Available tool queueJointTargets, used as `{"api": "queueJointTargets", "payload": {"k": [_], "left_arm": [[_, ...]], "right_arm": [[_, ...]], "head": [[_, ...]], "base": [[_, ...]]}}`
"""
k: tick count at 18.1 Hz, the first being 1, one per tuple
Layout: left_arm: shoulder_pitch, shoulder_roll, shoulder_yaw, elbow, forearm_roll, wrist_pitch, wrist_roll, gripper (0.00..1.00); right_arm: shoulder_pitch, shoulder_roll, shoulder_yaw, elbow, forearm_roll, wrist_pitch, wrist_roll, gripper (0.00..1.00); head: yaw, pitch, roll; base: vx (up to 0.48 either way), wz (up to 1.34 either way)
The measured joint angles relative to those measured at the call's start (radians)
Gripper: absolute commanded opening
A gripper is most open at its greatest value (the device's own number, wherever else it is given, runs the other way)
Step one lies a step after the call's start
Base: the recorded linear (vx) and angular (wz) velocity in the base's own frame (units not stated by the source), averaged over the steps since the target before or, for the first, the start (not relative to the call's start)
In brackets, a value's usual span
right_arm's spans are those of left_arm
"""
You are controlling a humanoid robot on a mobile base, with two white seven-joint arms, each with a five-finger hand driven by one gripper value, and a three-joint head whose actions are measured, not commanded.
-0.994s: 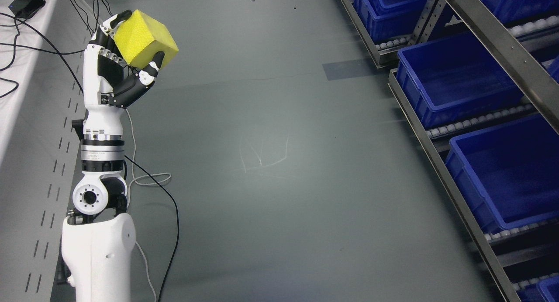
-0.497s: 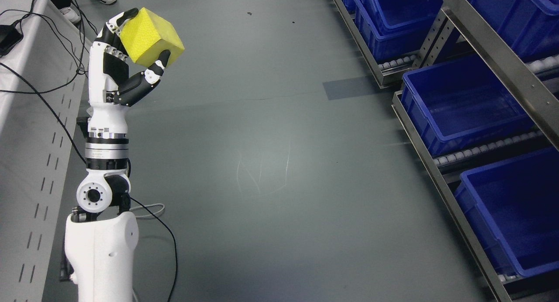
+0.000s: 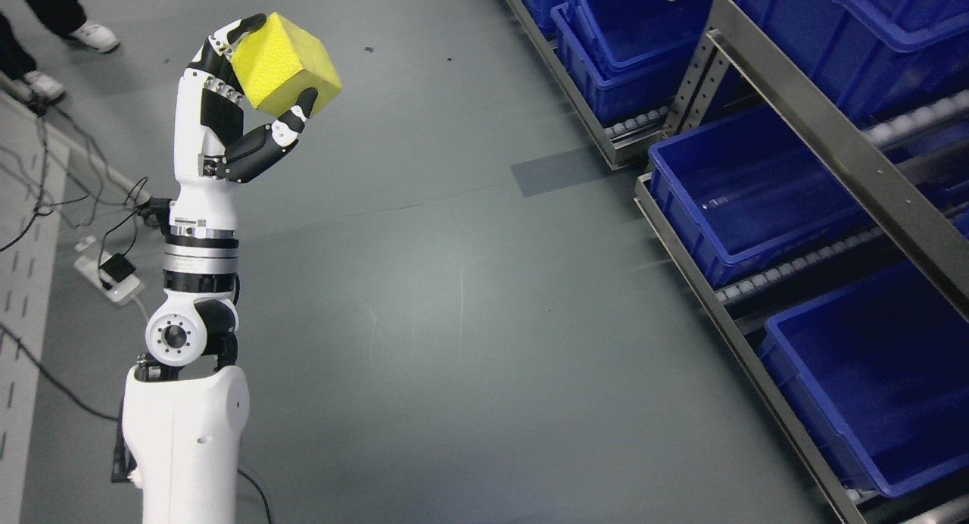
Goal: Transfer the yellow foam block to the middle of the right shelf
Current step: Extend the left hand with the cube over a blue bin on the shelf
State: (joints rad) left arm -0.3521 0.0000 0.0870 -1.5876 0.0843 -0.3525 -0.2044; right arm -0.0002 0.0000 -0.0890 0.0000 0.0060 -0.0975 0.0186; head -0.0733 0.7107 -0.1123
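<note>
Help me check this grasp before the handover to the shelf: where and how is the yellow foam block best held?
Grip the yellow foam block across two opposite flat faces, as the left hand does now: fingers on its far left face, thumb under the lower right edge. It is a plain cube, tilted on a corner, so parallel faces give the firmest seat. Coming from the left and below leaves its shelf-facing side free.
</note>
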Motion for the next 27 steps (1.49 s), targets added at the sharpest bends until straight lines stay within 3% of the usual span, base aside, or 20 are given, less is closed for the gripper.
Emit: {"api": "queueJointTargets", "payload": {"k": [11,21,27], "left_arm": [[-0.031,0.0,-0.13,-0.07,-0.002,-0.002,-0.07,0.38],[-0.17,0.0,-0.284,-0.11,-0.002,0.005,-0.072,0.38],[-0.297,0.0,-0.337,-0.12,-0.001,0.085,-0.066,0.38]], "right_arm": [[0.0,0.0,0.0,0.0,-0.005,0.0,0.0,1.0],[0.0,0.0,0.0,0.0,-0.006,0.0,0.0,1.0],[0.0,0.0,0.0,0.0,-0.006,0.0,0.0,1.0]], "head": [[0.0,0.0,0.0],[0.0,0.0,0.0],[0.0,0.0,0.0]], "base": [[0.136,-0.68],[0.063,-0.59],[0.063,-0.67]]}}
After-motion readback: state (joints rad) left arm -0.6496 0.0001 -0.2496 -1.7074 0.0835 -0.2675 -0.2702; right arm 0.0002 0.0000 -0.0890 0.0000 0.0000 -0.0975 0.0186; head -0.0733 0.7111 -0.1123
